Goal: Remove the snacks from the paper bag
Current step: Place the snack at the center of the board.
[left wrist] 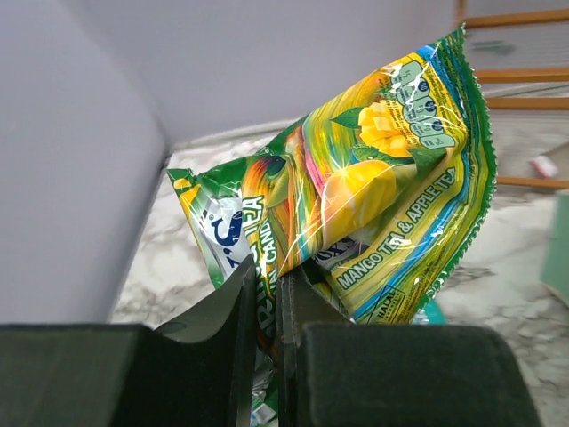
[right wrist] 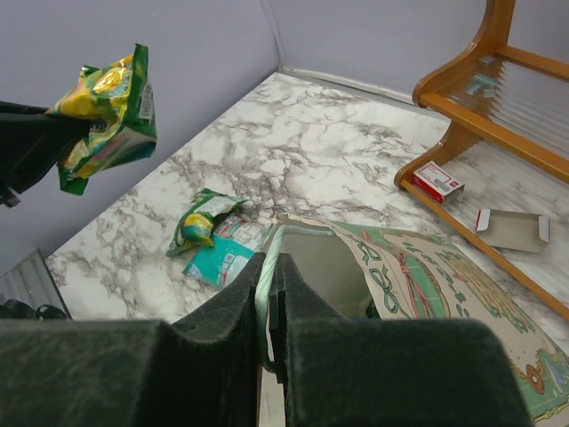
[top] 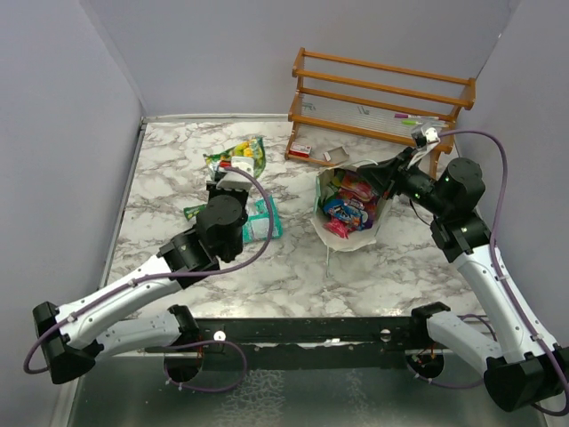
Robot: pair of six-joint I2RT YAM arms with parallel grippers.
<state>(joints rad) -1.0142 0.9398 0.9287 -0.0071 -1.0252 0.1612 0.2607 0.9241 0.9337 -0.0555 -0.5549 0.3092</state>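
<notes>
on the marble tabletop (top: 169, 169) the paper bag (top: 354, 240) stood open right of centre, with several snacks (top: 348, 206) inside, mostly red, pink and blue. the right tool (right wrist: 271, 267) pinched its rim; a tug there could tip it and spill them. the left tool (left wrist: 269, 277) pinched a yellow-green candy packet (left wrist: 364, 187) by one corner, raised left of the bag; so thin a hold might slip.

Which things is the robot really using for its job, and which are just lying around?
For the job: paper bag, pinched at its rim by the right gripper; yellow-green packet in the left gripper; snacks in the bag; teal packet and small green packet, already out.
Just lying about: wooden rack; red-white box; flat cardboard piece.
</notes>
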